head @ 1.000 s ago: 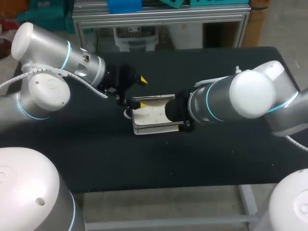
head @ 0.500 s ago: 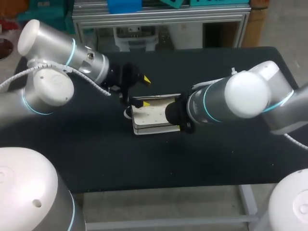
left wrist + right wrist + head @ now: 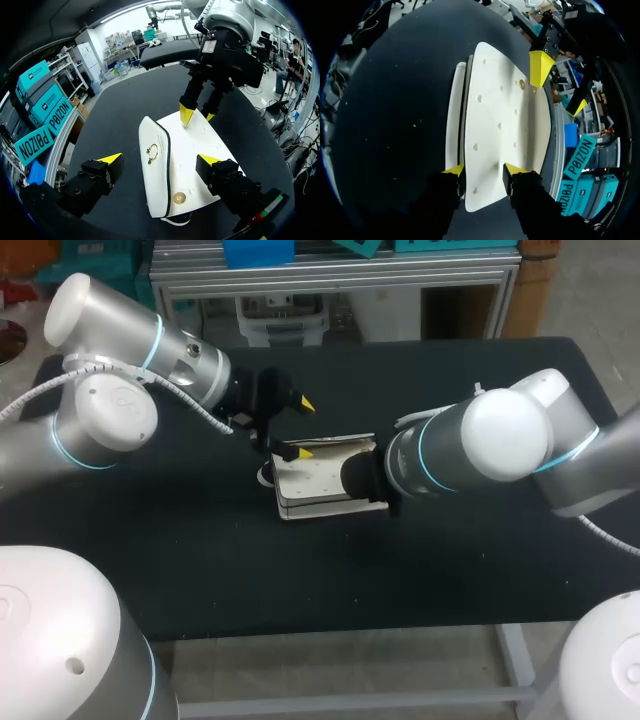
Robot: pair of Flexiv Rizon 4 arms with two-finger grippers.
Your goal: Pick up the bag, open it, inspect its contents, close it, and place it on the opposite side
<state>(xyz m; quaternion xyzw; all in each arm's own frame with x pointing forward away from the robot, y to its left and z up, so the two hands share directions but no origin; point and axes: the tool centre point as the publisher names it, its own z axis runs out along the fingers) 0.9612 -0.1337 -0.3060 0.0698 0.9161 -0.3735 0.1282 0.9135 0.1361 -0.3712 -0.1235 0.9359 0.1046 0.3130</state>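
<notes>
Left gripper [image 3: 161, 159] spread, right gripper [image 3: 483, 170] closing

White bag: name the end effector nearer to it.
Right. The right end effector sits at one end of the bag; the left end effector hangs open above the other end.

Bag [image 3: 322, 483] on table [image 3: 300, 580], between left arm [image 3: 170, 360] and right arm [image 3: 500, 450]

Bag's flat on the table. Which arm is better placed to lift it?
Probably right. Its end effector is down at the bag's near edge. The left end effector hangs open above the other end, so it would need to descend first.
</notes>
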